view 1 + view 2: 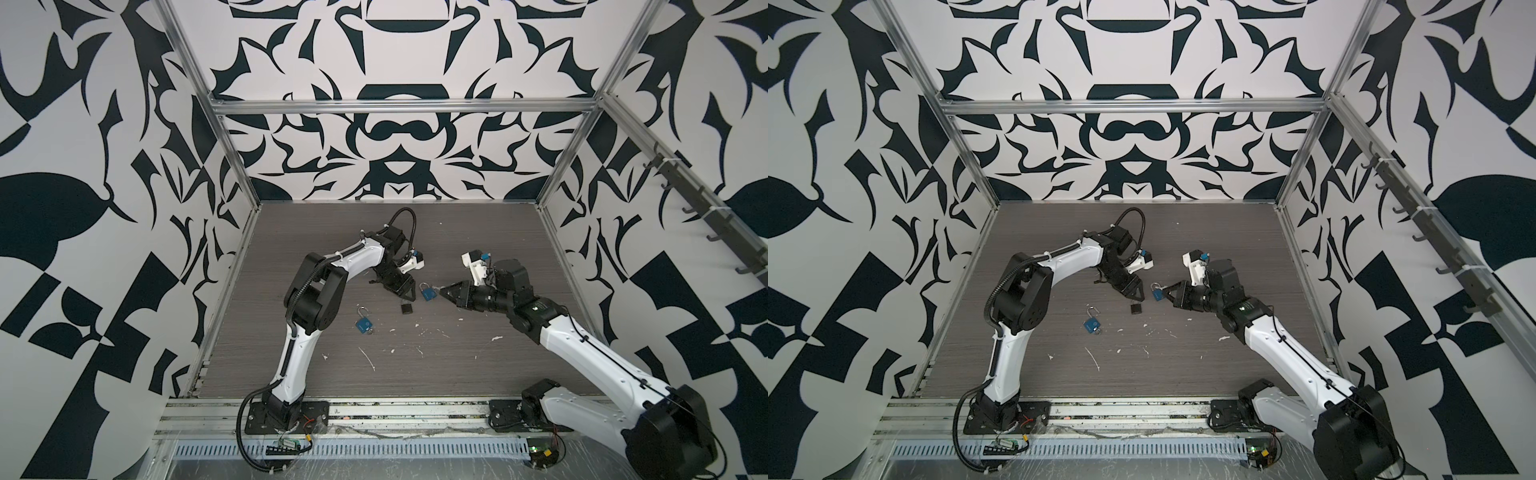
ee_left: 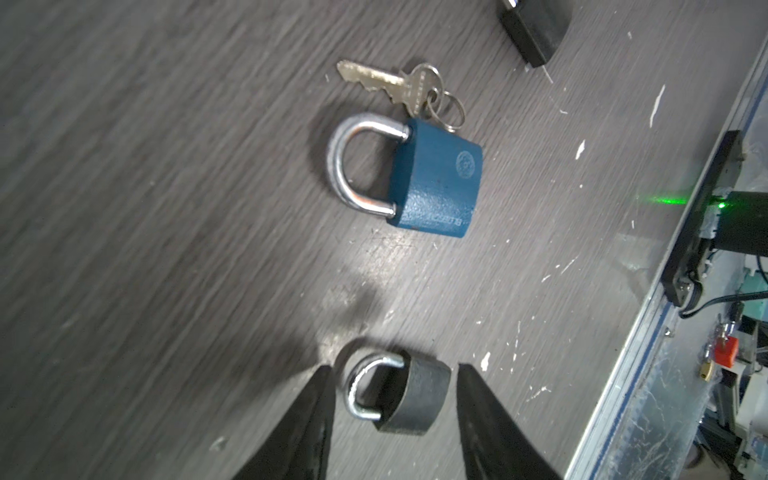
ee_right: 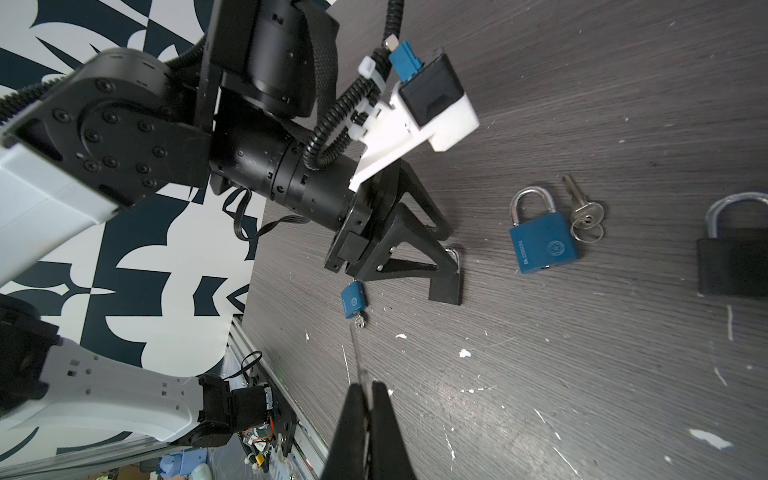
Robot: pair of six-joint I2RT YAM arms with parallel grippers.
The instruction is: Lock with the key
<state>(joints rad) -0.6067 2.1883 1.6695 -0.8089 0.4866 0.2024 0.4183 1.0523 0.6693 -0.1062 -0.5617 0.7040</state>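
Observation:
A small black padlock (image 2: 409, 399) lies on the dark table with its shackle closed. My left gripper (image 2: 395, 368) is open and straddles it, with a gap on each side; both top views show this pair near the table's middle (image 1: 406, 308) (image 1: 1136, 308). A blue padlock (image 2: 432, 183) (image 1: 428, 294) lies just beyond, shackle closed, with a loose key on a ring (image 2: 386, 83) beside it. My right gripper (image 3: 368, 384) (image 1: 441, 290) is shut on a key (image 3: 357, 353), whose thin blade sticks out edge-on toward the blue padlock.
A second blue padlock (image 1: 363, 325) (image 3: 353, 301) with an open shackle and a key in its base lies nearer the left arm. Another black padlock (image 3: 733, 257) sits close to my right gripper. White specks dot the table. The metal rail (image 2: 648, 374) marks the front edge.

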